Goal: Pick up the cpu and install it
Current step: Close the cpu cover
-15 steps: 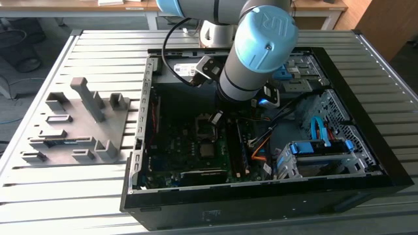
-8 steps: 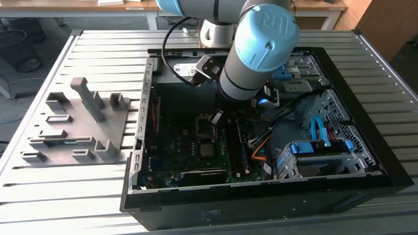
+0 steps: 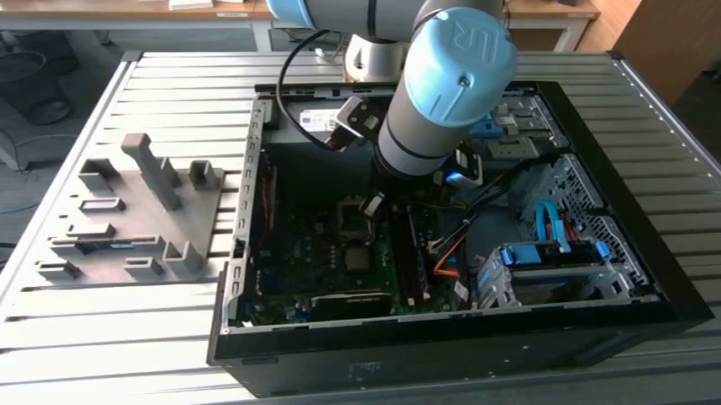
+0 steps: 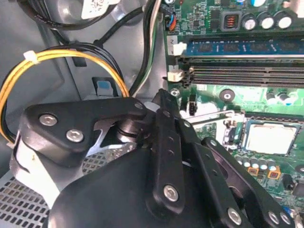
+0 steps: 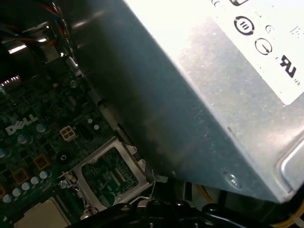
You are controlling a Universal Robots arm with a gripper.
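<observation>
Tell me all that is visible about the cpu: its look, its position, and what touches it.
The cpu is a small flat square chip with a pale silver-grey metal top, smooth and slightly shiny. It lies flat in the metal-framed socket on the green motherboard, below the memory slots in the second wrist view. In the exterior view it shows as a pale square inside the open computer case. The pincer does not touch it.

1. the cpu (image 4: 269,137) is a small flat square chip with a pale silver-grey top.
2. it lies flat, seated in its socket on the green board, in the second wrist view.
</observation>
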